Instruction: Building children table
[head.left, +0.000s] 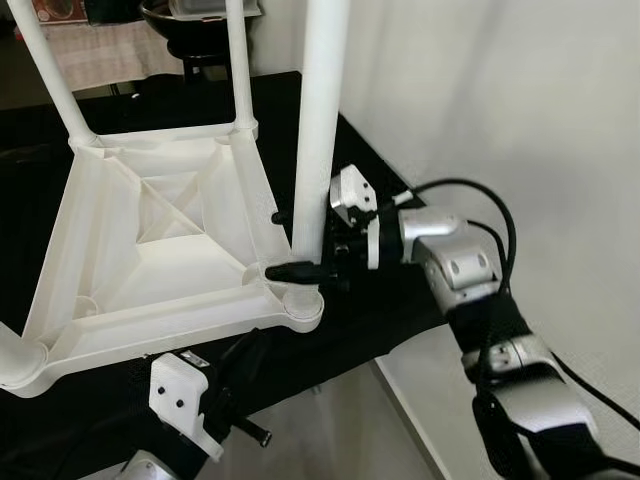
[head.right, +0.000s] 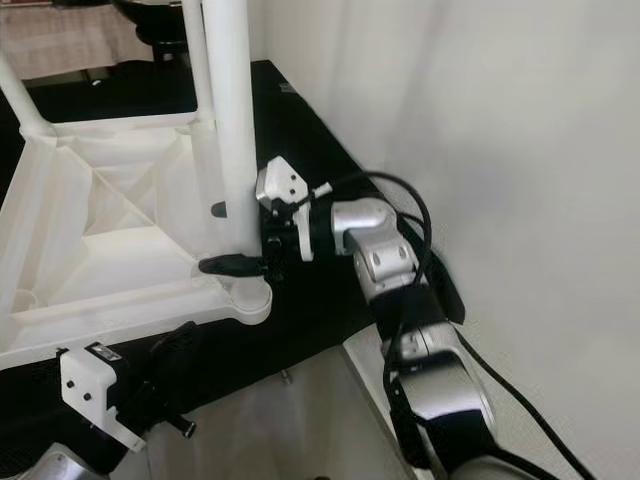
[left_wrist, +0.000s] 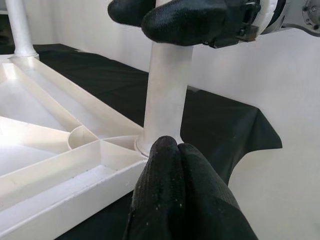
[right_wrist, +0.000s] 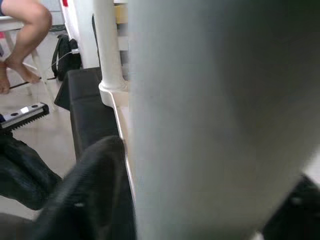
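A white plastic children's table top (head.left: 150, 250) lies upside down on a black cloth (head.left: 390, 300). A white leg (head.left: 318, 120) stands upright in its near right corner socket (head.left: 300, 305). My right gripper (head.left: 290, 243) is open around this leg just above the socket, one black finger (head.right: 228, 265) on each side. More legs stand in the far left corner (head.left: 50, 70), the far right corner (head.left: 238, 60) and the near left corner (head.left: 15, 350). My left gripper (left_wrist: 167, 145) sits low by the table top's front edge, shut on nothing and pointing at the near right leg's base (left_wrist: 165, 100).
A white wall (head.left: 520, 100) runs close along the right side of the cloth. The cloth's edge drops to pale floor (head.left: 340, 430) in front. A dark bowl (head.left: 190, 25) stands at the back. A person's bare leg (right_wrist: 22, 30) and a black bag (right_wrist: 65, 55) appear beyond.
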